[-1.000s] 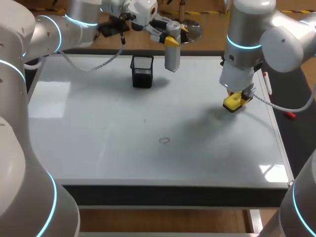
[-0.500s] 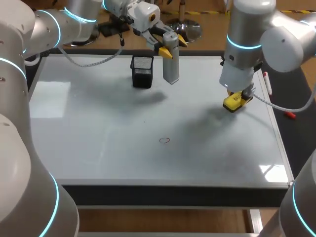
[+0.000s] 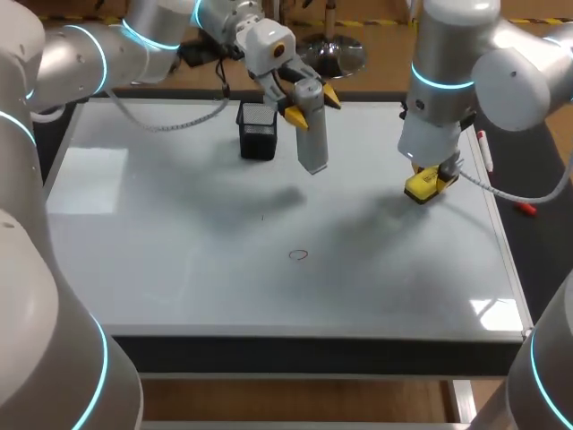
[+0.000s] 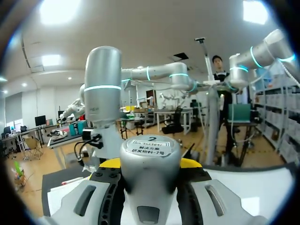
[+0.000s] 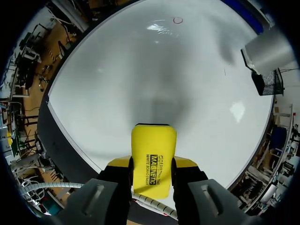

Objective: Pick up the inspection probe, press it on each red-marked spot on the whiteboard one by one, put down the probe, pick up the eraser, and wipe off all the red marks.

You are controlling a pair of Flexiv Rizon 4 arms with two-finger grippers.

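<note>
1. Your left gripper (image 3: 312,105) has its yellow tips pinched on the upper part of the inspection probe (image 3: 312,139). The left wrist view shows the probe's silver body filling the gap between the fingers.
2. The probe's long axis runs close to upright. Its lower end hangs above the whiteboard (image 3: 179,251) and is not touching it, just beside the black mesh basket (image 3: 258,134).
3. The next move turns on the small red ring (image 3: 299,254). It lies toward the board's near edge from the probe's tip, almost straight in line with it and only a little to your left.
4. The left arm is the nearer one to that ring, so you would carry the probe toward the near edge and then lower it.
5. A faint speck sits between the probe and the ring. It may be another mark, but it is too small to tell its colour.
6. The probe is a plain silver cylinder with a flat labelled top, and it looks rigid and smooth.
7. Your right gripper (image 3: 430,179) is clamped on the yellow eraser (image 3: 421,188), low over the board's right side and well apart from the ring
</note>
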